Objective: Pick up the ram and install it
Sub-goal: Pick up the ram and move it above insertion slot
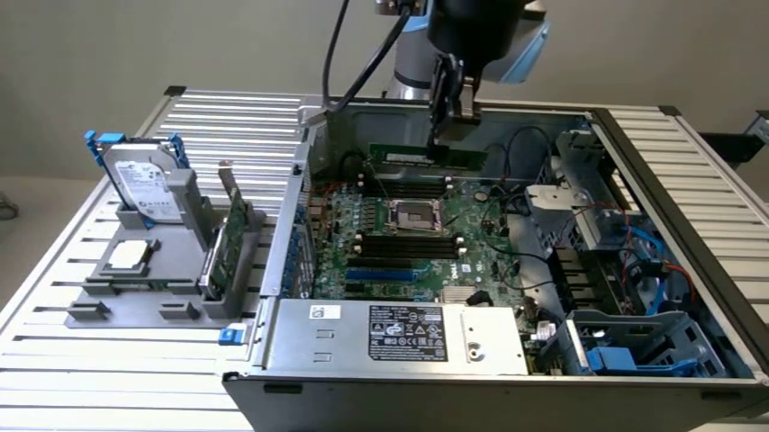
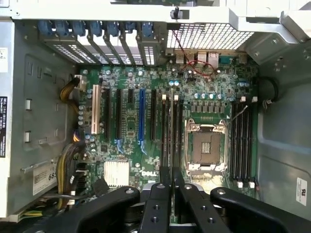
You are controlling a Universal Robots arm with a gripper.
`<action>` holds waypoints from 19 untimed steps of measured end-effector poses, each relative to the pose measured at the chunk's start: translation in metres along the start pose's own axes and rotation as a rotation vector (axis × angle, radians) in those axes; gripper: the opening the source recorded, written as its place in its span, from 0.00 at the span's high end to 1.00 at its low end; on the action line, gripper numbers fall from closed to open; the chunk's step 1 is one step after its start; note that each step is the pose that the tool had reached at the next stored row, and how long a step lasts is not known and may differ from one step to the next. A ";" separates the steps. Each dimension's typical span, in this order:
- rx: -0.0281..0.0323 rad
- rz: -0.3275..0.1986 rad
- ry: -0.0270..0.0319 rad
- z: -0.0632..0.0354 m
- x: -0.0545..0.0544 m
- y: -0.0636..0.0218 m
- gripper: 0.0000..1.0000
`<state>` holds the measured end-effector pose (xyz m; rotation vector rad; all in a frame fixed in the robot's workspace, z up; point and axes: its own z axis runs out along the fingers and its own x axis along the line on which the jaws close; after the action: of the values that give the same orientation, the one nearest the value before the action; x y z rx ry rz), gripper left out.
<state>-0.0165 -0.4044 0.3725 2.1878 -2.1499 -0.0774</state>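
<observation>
Ram [image 1: 427,155] is hanging lengthwise inside the open computer case [image 1: 673,171], clamped along its top edge by the gripper [image 1: 438,137], whose jaws are standing narrow around the thin green board. In the wrist view the gripper [image 2: 171,187] is holding the ram [image 2: 171,126] edge-on, so that it is showing as a slim line running over the motherboard [image 2: 131,126] beside the processor socket [image 2: 206,148]. The pick-up part of the job is looking complete: the stick is off the table [image 1: 108,378] and over the board. The installing part is not yet done. In the exterior view the stick is sitting clear above the motherboard [image 1: 481,243] at the far side of the socket [image 1: 415,214], and it appears to be lined up with the memory slots [image 2: 164,136] rather than pressed into one, though the edge-on angle is making that hard to confirm. At the exterior view's left, a hard drive [image 1: 142,184] and an expansion card [image 1: 229,247] are resting in a grey stand [image 1: 132,301].
</observation>
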 end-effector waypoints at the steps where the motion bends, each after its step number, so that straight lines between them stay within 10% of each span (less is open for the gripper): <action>1: 0.0015 0.000 0.0005 0.0010 -0.002 -0.0001 0.87; 19: 0.0224 0.014 0.0053 0.0205 -0.017 0.0023 0.87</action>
<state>-0.0209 -0.3873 0.3520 2.1821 -2.1735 -0.0470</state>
